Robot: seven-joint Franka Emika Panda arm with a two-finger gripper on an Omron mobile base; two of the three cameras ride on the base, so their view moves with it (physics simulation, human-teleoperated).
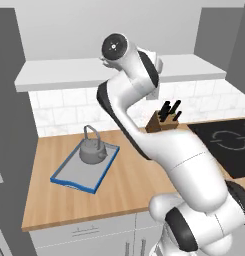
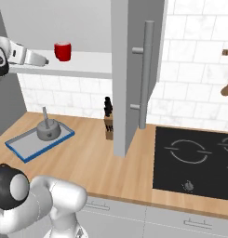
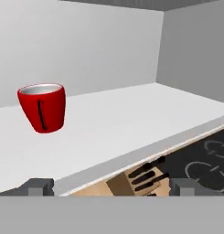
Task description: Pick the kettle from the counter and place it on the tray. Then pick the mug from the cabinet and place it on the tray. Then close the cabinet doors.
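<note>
The red mug (image 3: 42,107) stands upright on the pale cabinet shelf (image 3: 131,119), to the left of my line and a short way ahead of my open gripper (image 3: 111,188); nothing is between its fingertips (image 3: 38,186). From the right base view, the gripper (image 2: 41,60) hovers at the shelf's front edge, left of the mug (image 2: 63,51). The grey kettle (image 1: 92,150) sits on the blue-rimmed tray (image 1: 69,181) on the wooden counter (image 1: 129,190). One cabinet door (image 2: 129,93) stands open with its bar handle (image 2: 145,74) facing out.
A knife block (image 2: 108,125) stands on the counter below the shelf, right of the tray. A black hob (image 2: 194,158) fills the right end of the counter. Wooden utensils (image 2: 227,86) hang on the tiled wall.
</note>
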